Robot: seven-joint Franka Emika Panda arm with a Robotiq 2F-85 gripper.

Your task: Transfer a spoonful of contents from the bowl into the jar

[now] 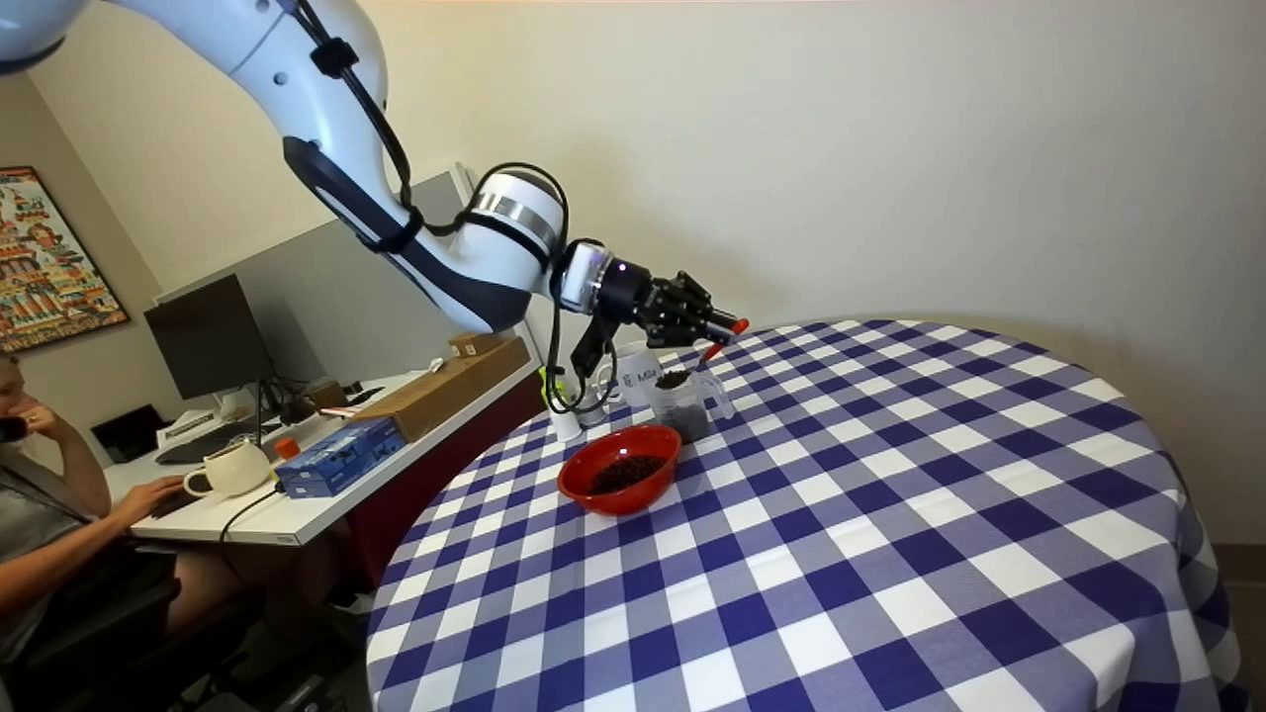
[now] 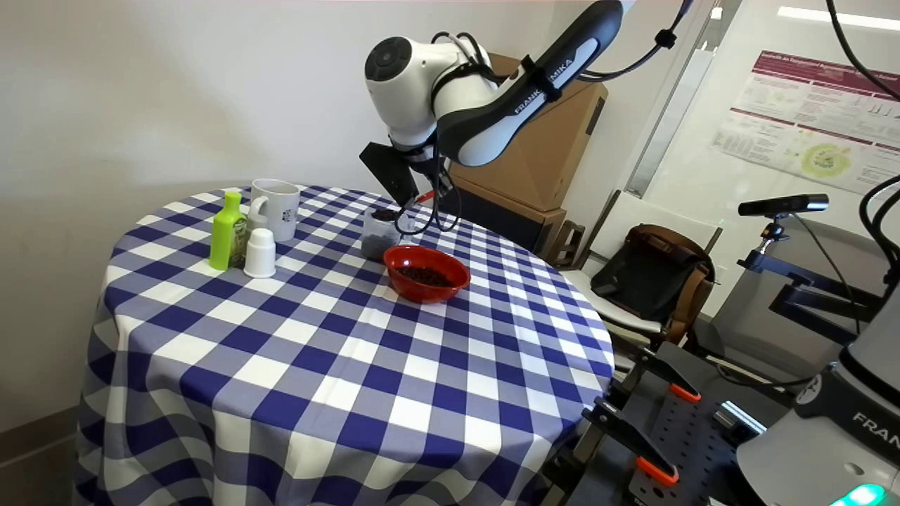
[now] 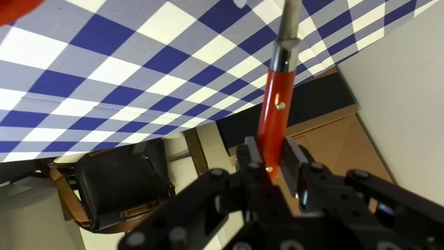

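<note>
holds tight to the red-handled spoon (image 3: 277, 104) with the end effector (image 3: 270, 151). slants it down to the top of the clear jar (image 2: 378, 233), with dark bits (image 2: 384, 214) on the low end. has the red bowl (image 2: 423, 293) just beside the jar on the bench (image 2: 394, 358), with more dark bits (image 2: 425, 276) inside.

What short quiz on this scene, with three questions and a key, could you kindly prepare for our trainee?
1. Multiple choice: what does the gripper hold? a) the green bottle; b) the red-handled spoon; c) the cardboard box.
2. True or false: the red bowl has dark contents in it.
3. Comparison: in both exterior views, which stands nearer the red bowl, the clear jar or the white mug?

Key: 1 b; 2 true; 3 the clear jar.
</note>
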